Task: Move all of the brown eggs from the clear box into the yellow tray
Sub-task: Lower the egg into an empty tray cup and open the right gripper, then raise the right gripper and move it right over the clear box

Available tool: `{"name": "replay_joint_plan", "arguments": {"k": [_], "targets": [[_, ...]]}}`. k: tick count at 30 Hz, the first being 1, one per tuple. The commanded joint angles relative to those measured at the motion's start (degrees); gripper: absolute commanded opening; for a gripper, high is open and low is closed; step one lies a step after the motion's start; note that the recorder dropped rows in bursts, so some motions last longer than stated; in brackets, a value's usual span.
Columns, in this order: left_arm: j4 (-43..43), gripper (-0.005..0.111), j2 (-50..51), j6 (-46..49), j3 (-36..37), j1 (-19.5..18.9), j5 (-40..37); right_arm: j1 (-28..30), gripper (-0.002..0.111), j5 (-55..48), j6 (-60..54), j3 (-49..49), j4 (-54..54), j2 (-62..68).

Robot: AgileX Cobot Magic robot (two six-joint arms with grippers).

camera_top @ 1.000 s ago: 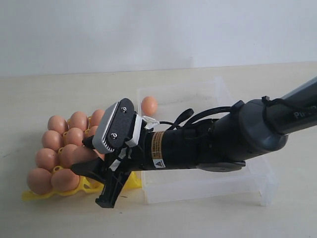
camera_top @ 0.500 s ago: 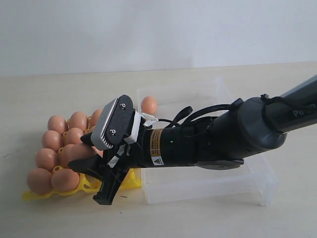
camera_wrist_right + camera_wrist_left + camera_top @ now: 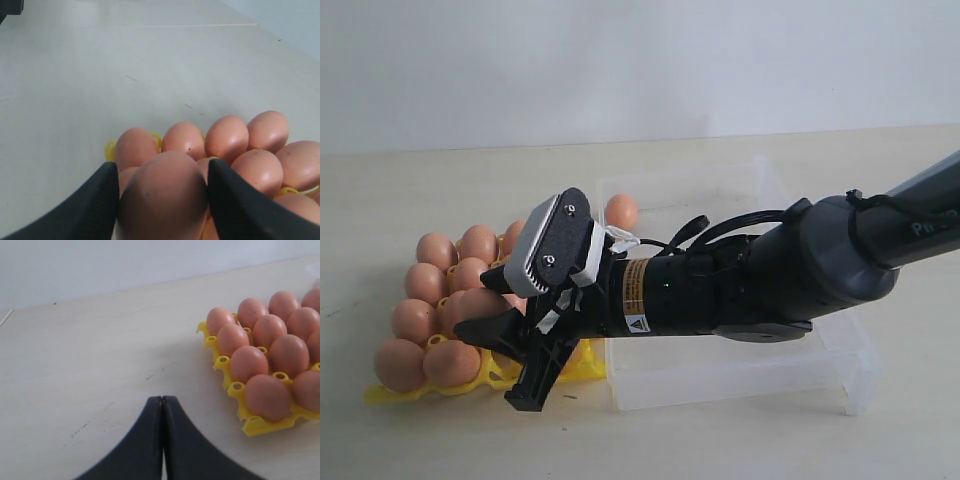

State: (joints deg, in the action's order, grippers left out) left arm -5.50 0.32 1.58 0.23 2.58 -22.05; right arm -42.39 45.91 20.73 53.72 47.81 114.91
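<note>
Between the black fingers [image 3: 95, 205] of the right gripper [image 3: 161, 169]: one held egg [image 3: 162, 200], pinched on both flanks, jaws spread wide around it. Exterior view puts this held egg [image 3: 485, 303] over the middle of the yellow tray [image 3: 390, 392]. Whether it touches a cup cannot be told, as the gripper hides the underside. Seated brown eggs [image 3: 438, 250] fill the tray's visible cups in close rows, from its 9 o'clock edge inward, neighbours touching or nearly so. The clear box [image 3: 740, 372] stands just beside the tray, at the tray's 3 o'clock. A lone egg [image 3: 620, 212] appears to sit in the box's 11 o'clock corner. The right arm [image 3: 770, 280] reaches across the box from 3 o'clock and hides much of its floor. Left gripper [image 3: 162, 401]: fingers pressed together, nothing between them, low over the bare table [image 3: 90, 355], with the tray [image 3: 260, 426] at its 2 o'clock.
</note>
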Motion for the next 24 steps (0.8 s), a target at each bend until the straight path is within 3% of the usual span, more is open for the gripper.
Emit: {"name": "replay_joint_plan", "arguments": {"k": [1,15,19,22,24], "targets": [[0.06,0.000,-0.32,-0.28,-0.23,0.28,0.35,0.00,0.057,0.94,0.28,0.40,-0.75,-0.14],[0.06,0.000,-0.32,-0.28,-0.23,0.28,0.35,0.00,0.061,0.68,3.47,0.40,-4.59,-2.81],[0.06,0.000,-0.32,-0.28,-0.23,0.28,0.35,0.67,0.060,-4.68,3.92,0.40,-9.67,-7.33],[0.06,0.000,-0.32,-0.28,-0.23,0.28,0.35,1.96,0.057,-11.68,3.92,0.40,-14.87,-11.05],[0.06,0.000,-0.32,-0.28,-0.23,0.28,0.35,3.61,0.044,-16.36,3.92,0.40,-16.91,-13.50]]}}
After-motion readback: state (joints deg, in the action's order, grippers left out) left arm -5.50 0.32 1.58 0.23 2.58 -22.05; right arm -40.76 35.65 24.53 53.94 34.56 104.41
